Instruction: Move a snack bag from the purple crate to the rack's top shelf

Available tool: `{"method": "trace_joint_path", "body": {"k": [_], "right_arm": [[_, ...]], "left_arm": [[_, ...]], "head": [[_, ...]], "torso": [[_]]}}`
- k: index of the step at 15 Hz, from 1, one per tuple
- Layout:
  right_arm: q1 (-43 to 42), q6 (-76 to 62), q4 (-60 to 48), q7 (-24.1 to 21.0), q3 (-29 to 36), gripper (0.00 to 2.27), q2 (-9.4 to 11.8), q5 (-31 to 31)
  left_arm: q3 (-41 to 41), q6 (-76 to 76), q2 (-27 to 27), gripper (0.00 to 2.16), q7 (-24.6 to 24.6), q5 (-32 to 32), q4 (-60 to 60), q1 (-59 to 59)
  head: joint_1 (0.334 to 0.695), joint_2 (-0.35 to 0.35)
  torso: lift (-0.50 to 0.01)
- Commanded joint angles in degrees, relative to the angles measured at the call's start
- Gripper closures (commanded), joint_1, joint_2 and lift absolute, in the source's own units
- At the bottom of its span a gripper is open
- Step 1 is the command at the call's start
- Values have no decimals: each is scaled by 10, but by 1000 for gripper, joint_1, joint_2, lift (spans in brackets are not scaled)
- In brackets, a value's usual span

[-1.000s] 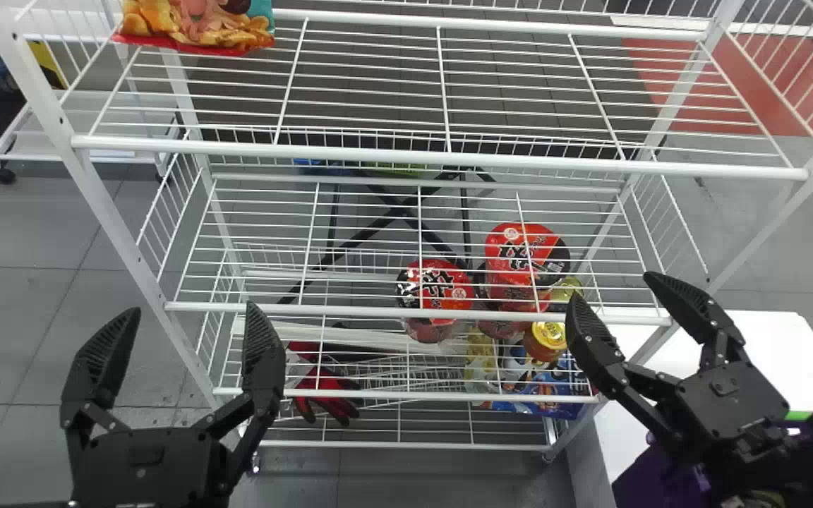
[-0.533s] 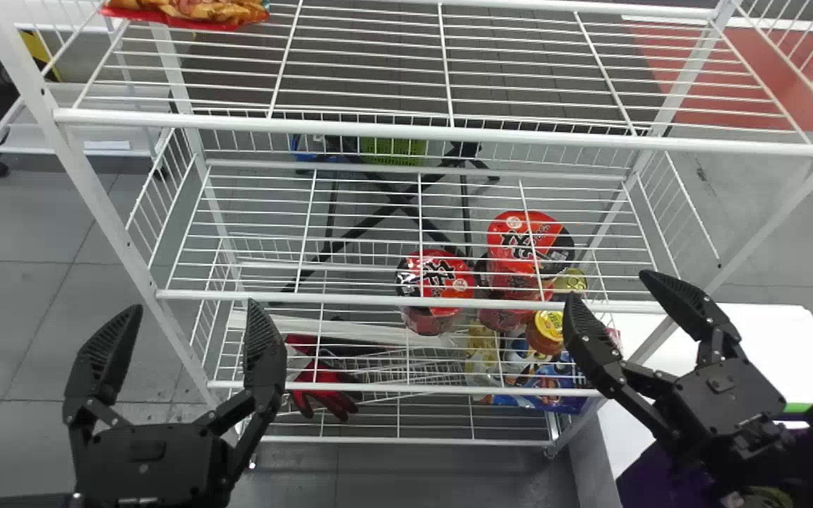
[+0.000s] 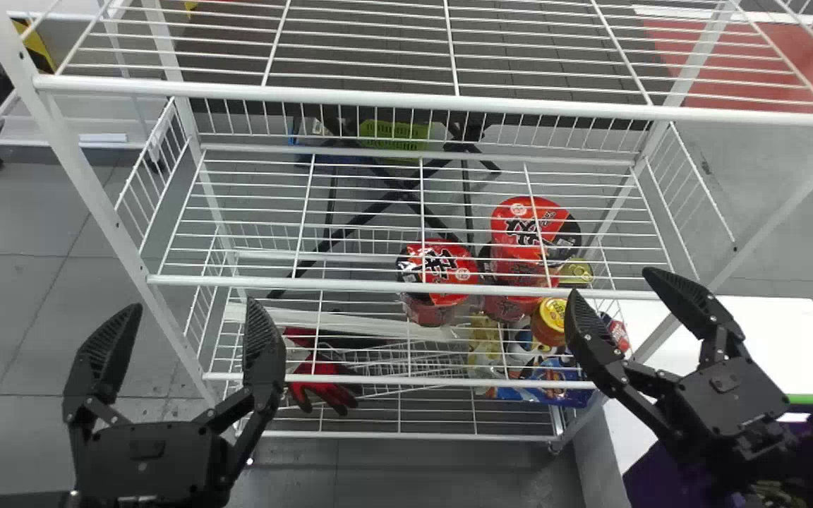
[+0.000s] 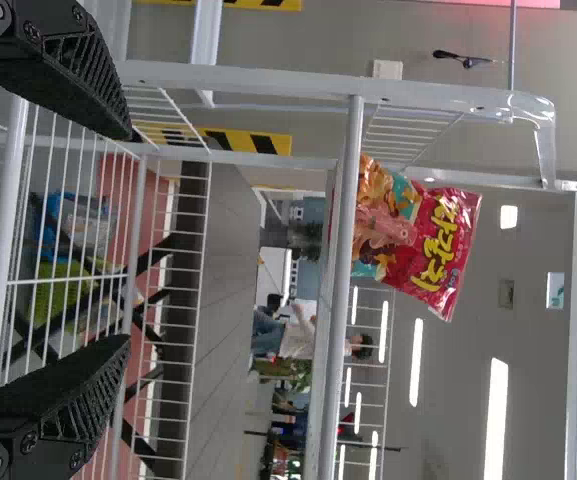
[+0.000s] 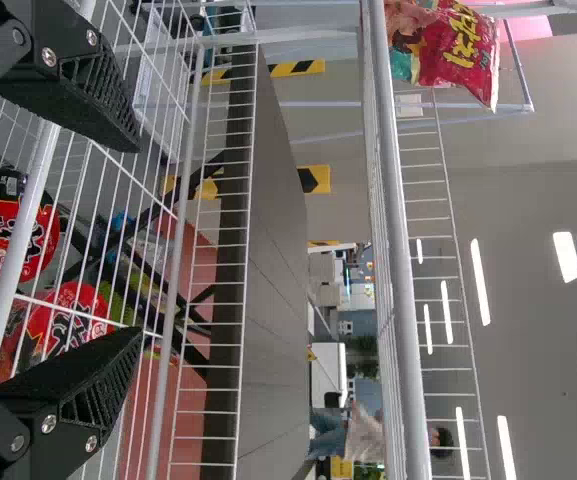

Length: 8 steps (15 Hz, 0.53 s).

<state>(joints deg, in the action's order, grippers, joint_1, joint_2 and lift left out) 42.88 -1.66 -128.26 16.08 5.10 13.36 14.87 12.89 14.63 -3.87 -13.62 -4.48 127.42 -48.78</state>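
Rack (image 3: 442, 100) higher; bag (image 4: 436, 240) abv L tool (image 3: 190, 308)

- We see a jar (image 3: 552, 319) on our white wire rack (image 3: 449, 104).
- Left of and behind the jar, noodle cups (image 3: 442, 268); farther left, lower, red gloves (image 3: 318, 388).
- Below it, a blue packet (image 3: 562, 374).
- High above it, a snack bag (image 4: 433, 240).

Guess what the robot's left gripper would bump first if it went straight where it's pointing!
Most likely the white wire rack, which stands ahead of the left gripper. Whether it would touch a bar or slip into a gap first, I can't tell.
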Motion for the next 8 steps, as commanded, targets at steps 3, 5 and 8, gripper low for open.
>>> {"method": "trace_joint_path", "body": {"k": [3, 5, 8], "right_arm": [[0, -1, 1, 0, 0, 188, 2, 0], [0, -5, 1, 0, 0, 188, 3, 0], [0, -5, 0, 1, 0, 188, 7, -2]], "left_arm": [[0, -5, 0, 87, 0, 0, 2, 0], [1, -5, 0, 87, 0, 0, 2, 0], [5, -5, 0, 87, -1, -1, 4, 0]], "head": [[695, -70], [695, -70], [695, -72]], "torso": [[-340], [-348], [-360]]}}
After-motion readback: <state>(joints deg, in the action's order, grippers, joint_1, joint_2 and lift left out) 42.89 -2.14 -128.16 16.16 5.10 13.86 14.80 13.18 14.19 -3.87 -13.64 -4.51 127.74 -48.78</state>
